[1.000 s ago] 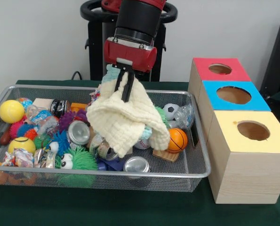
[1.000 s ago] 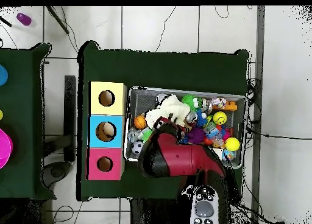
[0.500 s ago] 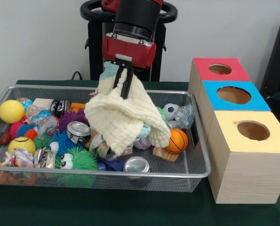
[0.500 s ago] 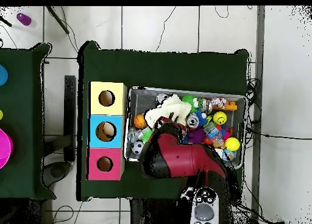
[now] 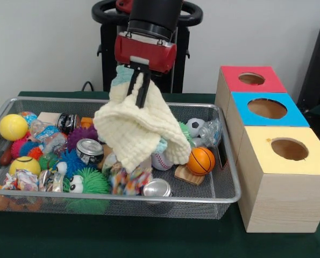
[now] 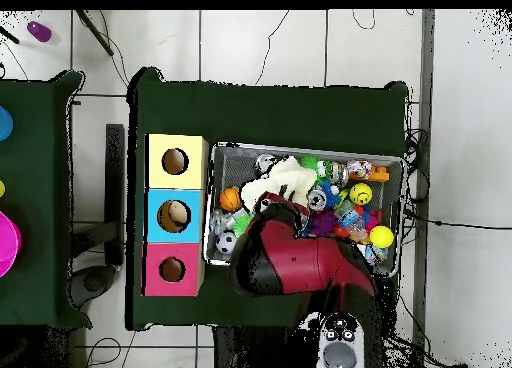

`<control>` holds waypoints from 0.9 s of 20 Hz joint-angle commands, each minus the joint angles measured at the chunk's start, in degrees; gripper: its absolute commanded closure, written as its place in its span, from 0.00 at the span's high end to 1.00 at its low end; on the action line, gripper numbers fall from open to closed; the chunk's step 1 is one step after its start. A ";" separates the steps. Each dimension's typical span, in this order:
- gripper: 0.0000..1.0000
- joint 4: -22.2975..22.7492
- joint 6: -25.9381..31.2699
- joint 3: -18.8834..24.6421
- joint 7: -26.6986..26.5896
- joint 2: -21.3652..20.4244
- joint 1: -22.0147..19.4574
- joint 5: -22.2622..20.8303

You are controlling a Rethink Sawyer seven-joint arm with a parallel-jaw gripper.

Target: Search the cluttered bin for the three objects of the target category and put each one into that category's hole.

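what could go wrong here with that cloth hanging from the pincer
The pincer pinches only a small fold of the cream cloth, so it may slip free and drop back into the wire bin. Its low hem drapes near the baseball and orange basketball and may drag them. The broad cloth may not fit any box hole, such as the yellow box's.
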 commanded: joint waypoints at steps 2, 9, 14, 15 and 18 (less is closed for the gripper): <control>0.00 5.90 27.24 14.62 -19.64 -15.68 -11.13 4.33; 0.00 4.91 41.67 19.79 -26.17 -21.17 -17.54 7.45; 0.00 4.42 44.30 22.27 -27.13 -21.69 -20.21 6.66; 0.00 4.18 44.72 22.66 -27.21 -21.73 -20.55 6.39; 0.00 4.32 44.56 23.35 -27.06 -21.95 -21.22 6.04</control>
